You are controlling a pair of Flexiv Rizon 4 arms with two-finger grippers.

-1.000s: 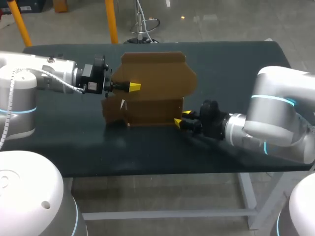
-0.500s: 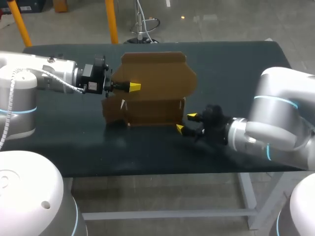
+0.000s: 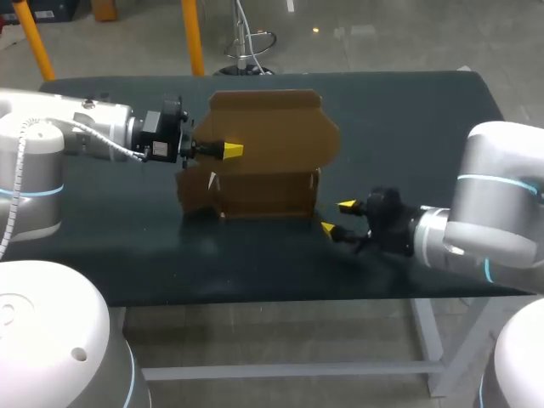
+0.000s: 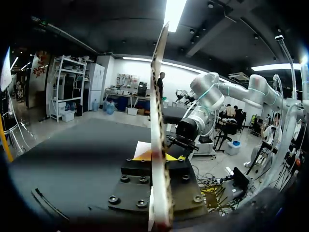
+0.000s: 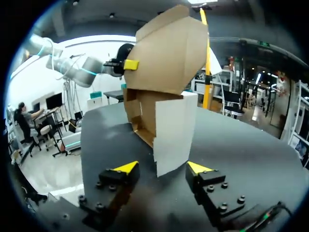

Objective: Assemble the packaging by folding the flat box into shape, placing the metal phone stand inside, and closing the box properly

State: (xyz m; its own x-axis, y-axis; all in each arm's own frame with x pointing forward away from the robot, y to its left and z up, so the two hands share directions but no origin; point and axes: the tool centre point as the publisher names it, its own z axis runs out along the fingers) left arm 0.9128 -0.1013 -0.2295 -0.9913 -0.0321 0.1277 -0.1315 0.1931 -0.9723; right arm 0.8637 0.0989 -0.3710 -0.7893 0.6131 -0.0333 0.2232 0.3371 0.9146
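While the right gripper [image 3: 338, 218] hangs low over the near part of the table [image 3: 408, 119], its fingers spread wide and holding nothing, the job looks to me to be in its first stage, the folding. Just ahead of those open fingers, the right wrist view shows a pale side flap [image 5: 171, 130] of the box [image 3: 263, 191] standing upright at the near right corner. It is close to the yellow tips but not touched by them, and the head view shows a strip of bare table between tips and corner.

Behind the flap the box is half raised. A low front wall and side walls stand on the table as an open tray, whose inside I cannot see well. Farther back, the left gripper [image 3: 231, 150] comes in from the left above the tray, its fingers pinched on the tall lid [image 3: 272, 127]. The left wrist view shows that cardboard edge-on, clamped between the two fingers. The lid stands up over the back of the tray, so the box is open on top.

Done, by my judgement: the sheet is no longer flat and is held in a rough box shape. Left: the side flaps need tucking and the stand must go inside, though no stand shows in any view. After that the lid must be folded down and closed
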